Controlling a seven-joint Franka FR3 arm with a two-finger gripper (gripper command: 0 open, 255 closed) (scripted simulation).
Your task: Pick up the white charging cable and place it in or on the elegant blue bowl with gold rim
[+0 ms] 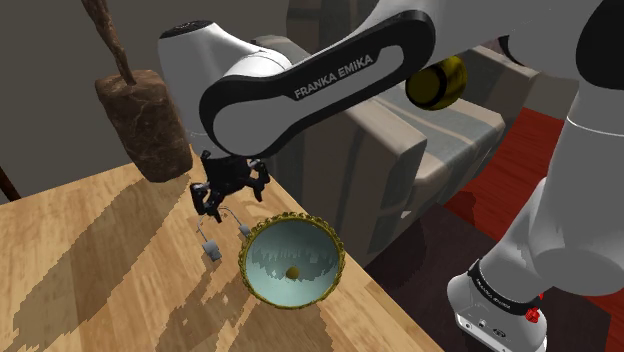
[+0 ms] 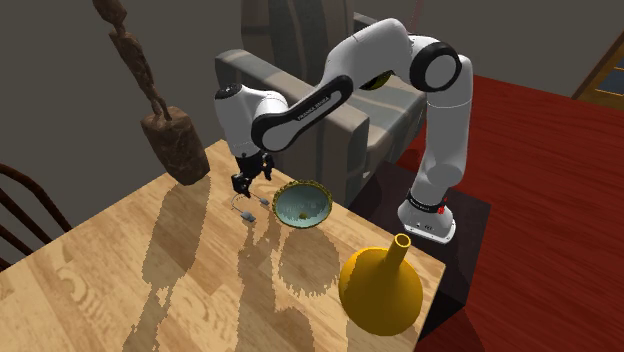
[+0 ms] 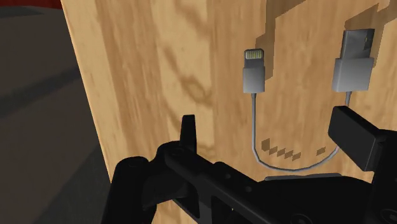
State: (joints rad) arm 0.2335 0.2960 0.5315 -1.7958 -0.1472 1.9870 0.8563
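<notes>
The short grey-white charging cable (image 3: 256,121) lies on the wooden table (image 3: 159,57), bent in a U with a plug at each end. My gripper (image 3: 270,130) hovers just over the cable's bend, open, with the wire between fingers (image 3: 188,130) that do not touch it. In the shoulder view the gripper (image 1: 226,196) hangs above the cable (image 1: 211,246). Right beside it stands the blue bowl with a gold rim (image 1: 292,262). The second exterior view also shows the gripper (image 2: 250,183), the cable (image 2: 245,211) and the bowl (image 2: 303,205).
A brown sculpture (image 2: 175,145) stands on the table behind the gripper. A yellow long-necked vase (image 2: 380,290) sits near the table's corner. The table edge (image 1: 380,290) runs close past the bowl, with a grey armchair (image 2: 350,120) beyond. A wooden chair (image 2: 20,205) stands at the second exterior view's left.
</notes>
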